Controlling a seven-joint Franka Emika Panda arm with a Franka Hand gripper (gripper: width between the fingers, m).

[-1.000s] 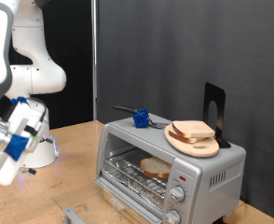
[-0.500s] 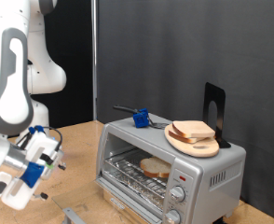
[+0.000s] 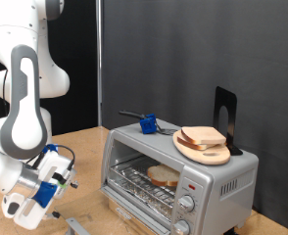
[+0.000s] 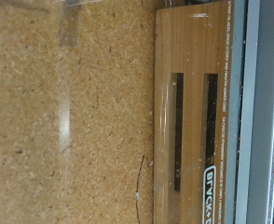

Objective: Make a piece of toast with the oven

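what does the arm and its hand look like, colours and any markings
The arm is a glossy white jointed tube with rounded, bulbous segments and grey seams at the joints. The gripper at its end is a white boxy hand carrying bright blue parts and small dark fittings. No markings are legible.

We saw bench [image 3: 80, 157] with light brown, speckled particle-board top, running from exterior view's left toward bottom right. Oven [image 3: 179, 174] stood directly on bench at exterior view's right, door open. Small grey piece [image 3: 77, 227] at exterior view's bottom edge was oven door's handle. In wrist view we noted wood-coloured panel [image 4: 191, 103] with two slots, part of oven.
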